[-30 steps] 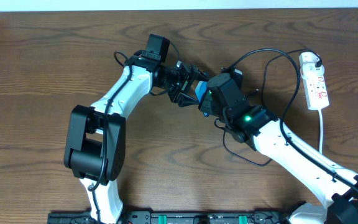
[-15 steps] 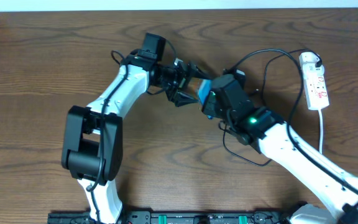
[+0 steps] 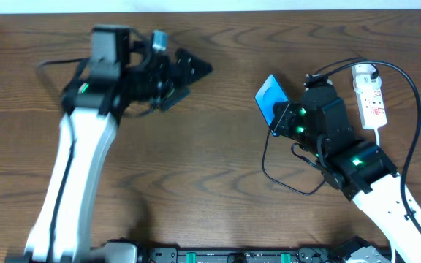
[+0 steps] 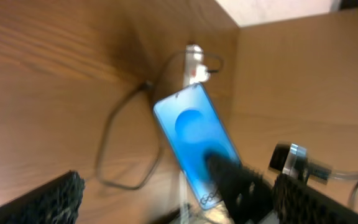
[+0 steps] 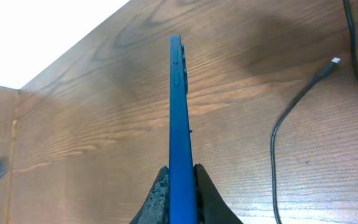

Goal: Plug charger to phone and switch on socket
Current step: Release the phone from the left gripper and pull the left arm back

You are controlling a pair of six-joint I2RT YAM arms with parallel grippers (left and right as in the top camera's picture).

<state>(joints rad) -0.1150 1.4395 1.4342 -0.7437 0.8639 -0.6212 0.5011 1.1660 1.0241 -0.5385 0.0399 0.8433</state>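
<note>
My right gripper is shut on the phone and holds it tilted above the table. In the right wrist view the phone stands edge-on between my fingers. The left wrist view shows its bright blue screen from a distance. My left gripper is open and empty at the far left, well away from the phone. The charger's black cable loops on the table under my right arm. Its connector tip lies loose on the wood. The white socket lies at the far right.
A white plug sits in the socket's far end, with the black cable arching from it. The socket's white cord runs toward the front. The socket also shows in the left wrist view.
My left arm has swung away from the phone to the far left, its gripper empty. My right gripper has carried the phone to the right, nearer the socket.
</note>
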